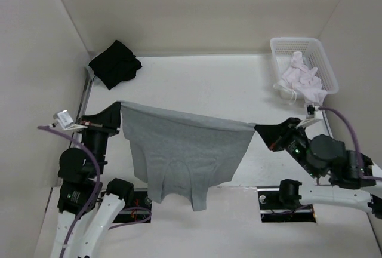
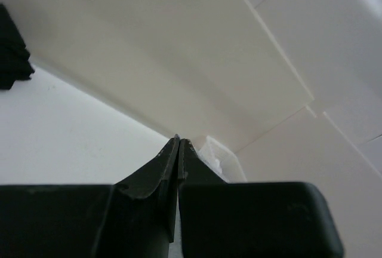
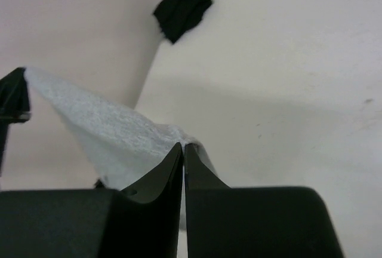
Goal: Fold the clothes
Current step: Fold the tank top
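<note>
We count, from left to right, one left gripper [image 1: 119,108], one black garment [image 1: 115,64], one pair of grey boxer briefs [image 1: 179,150], one right gripper [image 1: 260,130] and one white basket [image 1: 327,70]. The white garments [image 1: 300,79] heaped in the basket are too tangled for us to count.

The black garment lies folded in the far left corner of the table [image 1: 209,85], well apart from the boxer briefs. The basket stands in the far right corner, with white cloth spilling over its near rim. From overhead, the hanging pair of boxer briefs hides the near middle of the table.

The left gripper is clenched on one upper corner of the boxer briefs, and the right gripper pinches the other, with fabric bunched at its tips. The pair hangs in the air between them, its top edge pulled taut. It is plain heather grey and softly creased, and its uneven lower edge droops lowest near the middle.
</note>
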Controlling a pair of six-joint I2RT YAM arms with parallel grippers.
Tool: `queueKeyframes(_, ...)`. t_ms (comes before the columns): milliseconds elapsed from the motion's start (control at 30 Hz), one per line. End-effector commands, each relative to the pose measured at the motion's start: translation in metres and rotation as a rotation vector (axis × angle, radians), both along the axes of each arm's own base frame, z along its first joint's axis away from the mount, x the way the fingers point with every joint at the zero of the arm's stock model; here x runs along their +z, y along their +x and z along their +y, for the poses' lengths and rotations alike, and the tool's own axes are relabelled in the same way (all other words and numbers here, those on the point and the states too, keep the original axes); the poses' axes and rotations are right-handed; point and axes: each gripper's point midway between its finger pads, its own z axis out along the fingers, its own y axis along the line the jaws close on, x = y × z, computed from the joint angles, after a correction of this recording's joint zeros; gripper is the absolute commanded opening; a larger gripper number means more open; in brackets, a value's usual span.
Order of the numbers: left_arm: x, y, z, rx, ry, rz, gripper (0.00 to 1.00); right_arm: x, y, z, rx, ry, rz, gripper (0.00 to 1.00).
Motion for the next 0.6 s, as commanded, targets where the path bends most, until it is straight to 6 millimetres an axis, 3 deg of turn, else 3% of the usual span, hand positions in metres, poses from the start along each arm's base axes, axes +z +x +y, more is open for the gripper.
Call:
queueKeyframes(0, -0.063, 0.039, -0.015, -0.008, 0.033, 0.17, 0.0, -0.023, 0.032, -0.012, -0.163, -0.197, -0.036, 0.06)
queueKeyframes(133, -0.135, 0.085, -0.028, 0.003, 0.037, 0.315, 0.0, -0.066, 0.086, 0.009, -0.14, -0.227, 0.013, 0.04)
queueKeyframes(300, -0.194, 0.155, -0.025, 0.077, 0.048, 0.435, 0.0, -0.131, 0.187, -0.008, -0.198, -0.143, 0.172, 0.04)
queueKeyframes(433, -0.222, 0.211, -0.03, 0.092, 0.049, 0.496, 0.0, -0.162, 0.255, 0.005, -0.197, -0.18, 0.249, 0.04)
queueKeyframes(567, -0.216, 0.253, -0.029, 0.094, 0.039, 0.485, 0.0, -0.16, 0.306, 0.002, -0.226, -0.185, 0.26, 0.04)
